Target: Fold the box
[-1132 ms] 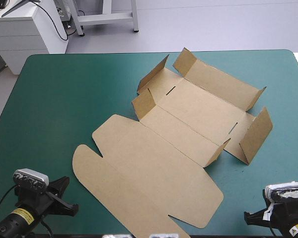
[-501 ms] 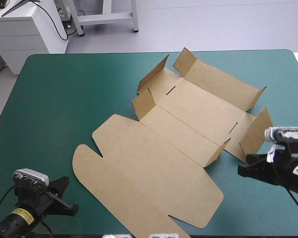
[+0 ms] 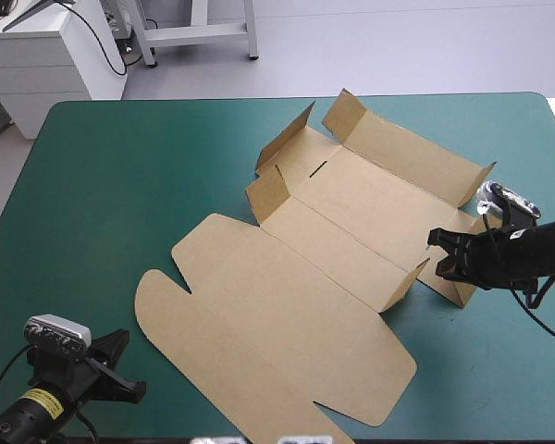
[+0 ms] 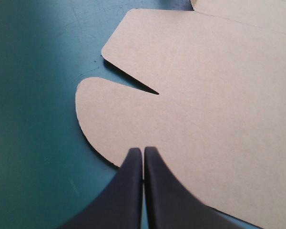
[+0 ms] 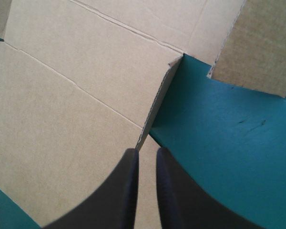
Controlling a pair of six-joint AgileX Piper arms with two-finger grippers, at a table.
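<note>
The right gripper (image 5: 147,152) moves toward the box's (image 3: 351,208) raised corner flap (image 5: 158,98) (fingers slightly open); the left gripper (image 4: 143,150) is closed above the flat lid (image 4: 205,119).

A cut sheet of brown corrugated board, the box (image 3: 296,305), is seen as matt and faintly fibrous, its fluted core exposed at the cut edges. The teal-green covered surface (image 3: 120,185) is shown smooth and matt, marked by fine scuffs. The black fingers (image 4: 119,200) of the left gripper (image 4: 143,149) appear to be made of smooth, dull plastic.
</note>
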